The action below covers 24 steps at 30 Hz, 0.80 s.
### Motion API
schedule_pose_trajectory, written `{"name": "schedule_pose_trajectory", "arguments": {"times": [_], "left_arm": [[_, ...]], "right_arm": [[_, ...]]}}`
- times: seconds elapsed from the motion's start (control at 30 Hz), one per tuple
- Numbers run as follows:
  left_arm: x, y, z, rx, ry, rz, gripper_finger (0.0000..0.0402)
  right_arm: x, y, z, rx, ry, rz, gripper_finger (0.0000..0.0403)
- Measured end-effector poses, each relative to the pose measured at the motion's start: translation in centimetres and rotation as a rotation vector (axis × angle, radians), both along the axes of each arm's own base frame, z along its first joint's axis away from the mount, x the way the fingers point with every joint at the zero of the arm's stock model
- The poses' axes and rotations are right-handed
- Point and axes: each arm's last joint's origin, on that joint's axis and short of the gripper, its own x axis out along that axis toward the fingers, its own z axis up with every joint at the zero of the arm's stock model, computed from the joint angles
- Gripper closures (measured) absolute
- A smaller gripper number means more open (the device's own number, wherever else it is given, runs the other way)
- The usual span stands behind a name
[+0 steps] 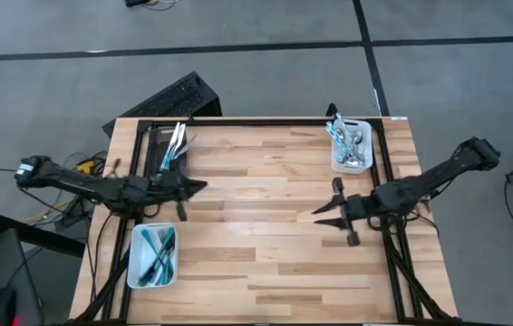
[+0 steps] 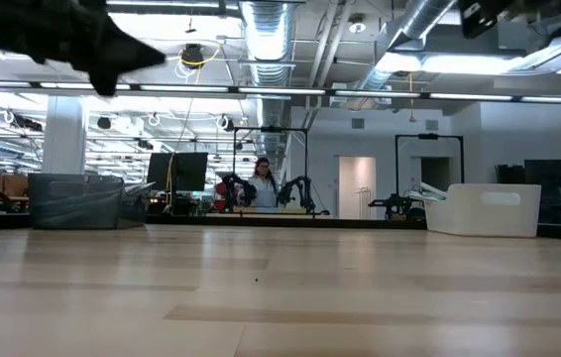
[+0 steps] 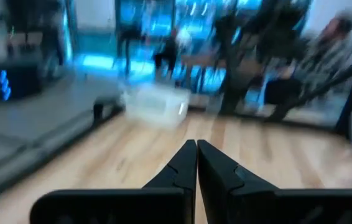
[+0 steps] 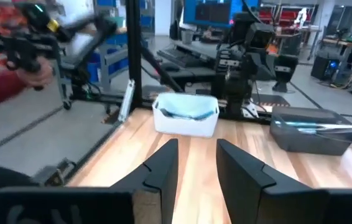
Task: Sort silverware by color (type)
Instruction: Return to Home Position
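The silverware lies in three bins. A white bin (image 1: pixel 154 256) at the near left holds teal-handled pieces (image 1: pixel 159 252). A dark bin (image 1: pixel 168 148) at the far left holds shiny pieces (image 1: pixel 178 140) that stick out over its rim. A white bin (image 1: pixel 352 147) at the far right holds more silverware (image 1: pixel 347 143). My left gripper (image 1: pixel 204 185) hovers level between the two left bins, shut on nothing (image 3: pixel 196 146). My right gripper (image 1: pixel 322 211) hovers level near the far right bin, pointing toward the table's left, open with nothing between its fingers (image 4: pixel 198 144).
Bare wooden table (image 1: pixel 266 226) spans the middle between the two grippers. A black frame (image 1: pixel 256 121) runs along the far edge and sides. A person's sleeve and hand (image 4: pixel 14 78) show beyond the table's edge in the right wrist view. Another person (image 2: pixel 261 183) sits far behind.
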Motion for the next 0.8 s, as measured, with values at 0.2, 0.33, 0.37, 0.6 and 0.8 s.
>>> {"name": "schedule_pose_trajectory", "arguments": {"times": [0.2, 0.33, 0.37, 0.6, 0.8], "left_arm": [[-3.4, -0.2, 0.3, 0.104, -0.205, -0.127, 0.0401], [-4.1, 0.0, -2.4, 0.089, -0.196, -0.083, 0.0401], [-4.2, 0.0, -3.0, 0.078, -0.196, -0.078, 0.0401], [-4.8, -0.2, -4.4, 0.108, -0.073, -0.217, 0.0401], [-5.1, 0.1, -4.5, 0.108, -0.043, -0.188, 0.0401]], "right_arm": [[-2.0, -1.0, -1.1, 0.032, -0.074, -0.019, 0.0271], [-3.0, -1.6, -3.5, 0.087, -0.129, -0.044, 0.0271], [-3.2, -1.8, -3.9, 0.108, -0.133, -0.049, 0.0271], [-4.6, -3.0, -5.6, 0.138, -0.077, -0.135, 0.0271], [-6.1, -3.6, -5.7, 0.139, -0.068, -0.133, 0.0271]]}}
